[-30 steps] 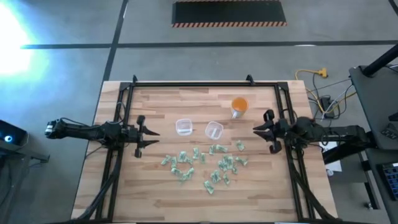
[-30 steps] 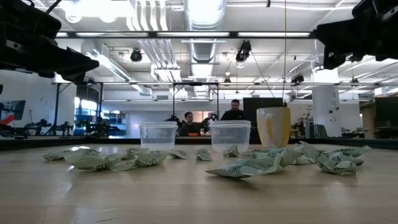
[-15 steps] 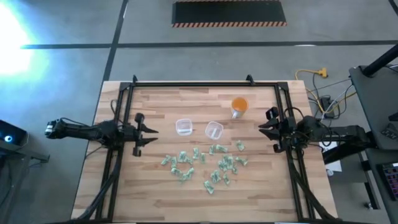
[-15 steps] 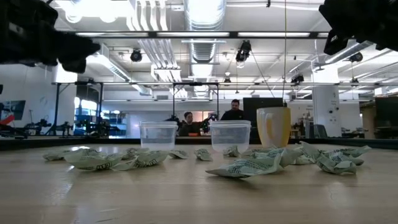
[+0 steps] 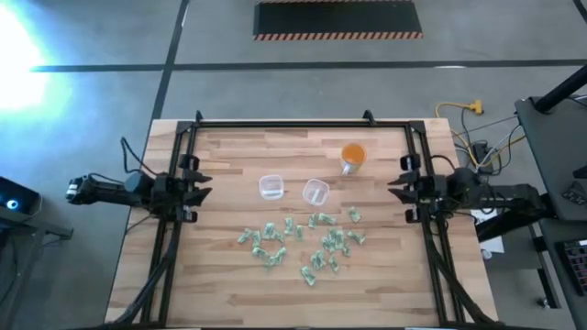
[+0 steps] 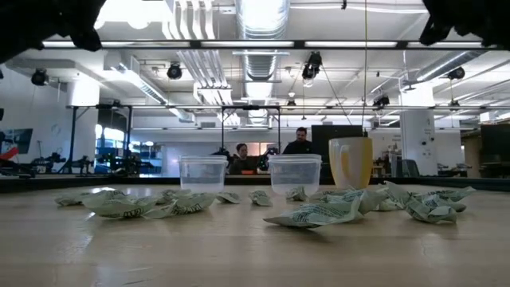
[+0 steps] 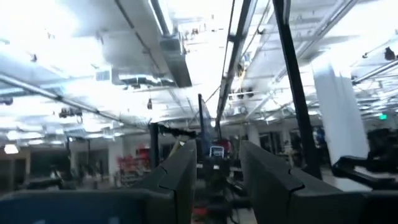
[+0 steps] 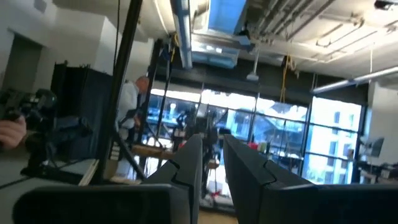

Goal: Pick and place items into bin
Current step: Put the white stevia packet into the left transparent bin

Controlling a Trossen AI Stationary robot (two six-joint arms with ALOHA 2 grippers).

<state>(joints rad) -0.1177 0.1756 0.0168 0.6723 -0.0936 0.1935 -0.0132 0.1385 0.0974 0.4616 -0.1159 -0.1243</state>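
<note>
Several tiny crumpled green-and-white items (image 5: 303,243) lie loose on the wooden table's middle, near side (image 6: 311,214). Just beyond them two clear plastic cups (image 5: 270,187) (image 5: 315,192) stand upright; no other bin shows. My left gripper (image 5: 204,186) hangs high at the table's left side, tipped upward, open, its wrist view (image 7: 217,149) showing the ceiling and the room beyond. My right gripper (image 5: 396,188) hangs high at the right side, also tipped upward, its fingers (image 8: 212,140) parted by a narrow gap with nothing between them. Both are far from the items.
An orange cup (image 5: 353,156) stands upright at the far right of the clear cups. A black frame (image 5: 284,124) runs along the table's far edge and both sides. People (image 6: 299,142) stand in the room beyond the table. Bare wood lies toward the near edge.
Both grippers have risen and tipped their fingers upward, leaving the top of the low view. The left has drawn back toward the table's left edge, the right toward the right edge. The items and cups have stayed put.
</note>
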